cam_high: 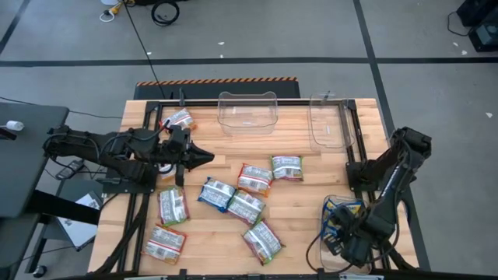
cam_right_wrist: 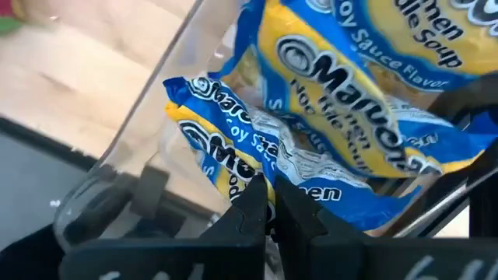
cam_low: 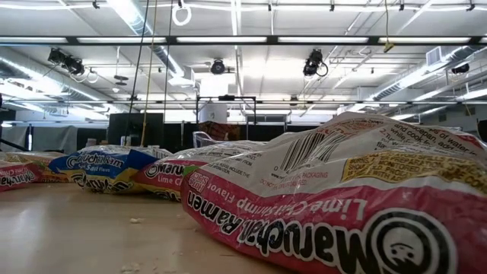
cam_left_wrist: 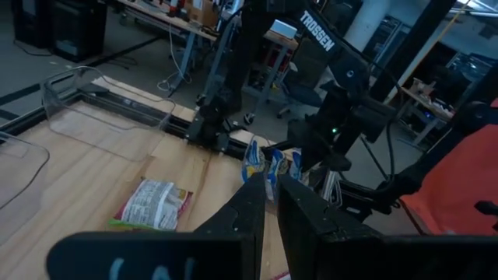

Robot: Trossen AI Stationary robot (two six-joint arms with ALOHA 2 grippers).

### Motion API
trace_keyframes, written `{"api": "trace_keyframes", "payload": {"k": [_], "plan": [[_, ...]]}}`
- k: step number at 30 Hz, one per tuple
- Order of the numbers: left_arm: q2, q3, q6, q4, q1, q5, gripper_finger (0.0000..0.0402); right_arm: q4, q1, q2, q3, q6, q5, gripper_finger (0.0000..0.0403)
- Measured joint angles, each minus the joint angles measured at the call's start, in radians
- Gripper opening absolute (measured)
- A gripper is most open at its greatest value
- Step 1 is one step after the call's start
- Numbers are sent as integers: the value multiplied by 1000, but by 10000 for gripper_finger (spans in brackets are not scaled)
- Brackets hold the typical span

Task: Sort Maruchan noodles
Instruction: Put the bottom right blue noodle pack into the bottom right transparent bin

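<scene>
Wooden table (cam_high: 311,194) as the landmark: at its left edge the left gripper (cam_high: 208,157) hovers, fingers together, holding nothing. Packets (cam_high: 247,204) lie scattered across the table's middle, one (cam_high: 178,119) near the back left corner. At the front right corner, the right gripper (cam_right_wrist: 270,201) is clamped on a blue packet (cam_right_wrist: 233,152).

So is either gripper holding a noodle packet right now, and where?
The right gripper pinches a blue-and-yellow soy sauce packet by its edge; the left gripper holds nothing.

A grey concrete floor (cam_high: 311,31) (crossed by dark tape lines) lies under long ceiling strip lights (cam_low: 327,39).
</scene>
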Motion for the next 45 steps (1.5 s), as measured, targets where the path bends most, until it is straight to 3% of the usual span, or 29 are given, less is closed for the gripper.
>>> {"api": "trace_keyframes", "payload": {"k": [10, 16, 20, 25, 31, 36, 45], "plan": [[0, -1, -14, -99, 0, 16, 41, -20, -105, -22, 1, -139, -38, 114], [-42, -84, 28, -65, 24, 62, 41, -82, -262, -73, 104, -368, 155, 146], [-121, -176, 75, 6, 60, 98, 41, 125, -437, -71, 115, -747, 243, 145], [-230, -289, 114, 30, 109, 102, 41, 571, -642, -27, 115, -1248, 327, 144], [-308, -359, 121, -77, 169, 118, 41, 986, -805, 24, 115, -1619, 329, 144], [-333, -371, 83, -147, 184, 118, 41, 1127, -857, 28, 115, -1743, 327, 144], [-332, -370, 130, -148, 183, 118, 41, 1137, -893, 24, 115, -1712, 335, 144]]}}
